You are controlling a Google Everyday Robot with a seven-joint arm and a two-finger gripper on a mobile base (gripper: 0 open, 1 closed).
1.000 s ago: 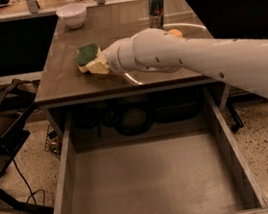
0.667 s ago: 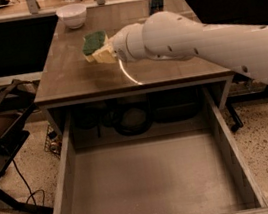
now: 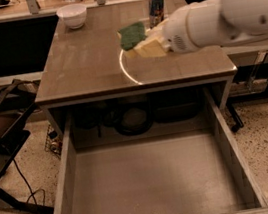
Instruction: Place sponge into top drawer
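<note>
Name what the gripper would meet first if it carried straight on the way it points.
The tabletop, as far as shown: the gripper, shut on the green-and-yellow sponge, points left and down above the brown wooden table; the white bowl sits farther back, though depth is unclear.

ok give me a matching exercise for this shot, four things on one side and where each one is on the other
1 green-topped yellow foam sponge
2 small white round bowl
3 blue-silver metal drink can
4 wide grey top drawer

a far left of the wooden tabletop
b pulled open below the tabletop
c held by the gripper above the tabletop
d far edge, behind the sponge

Pairs: 1-c, 2-a, 3-d, 4-b
</note>
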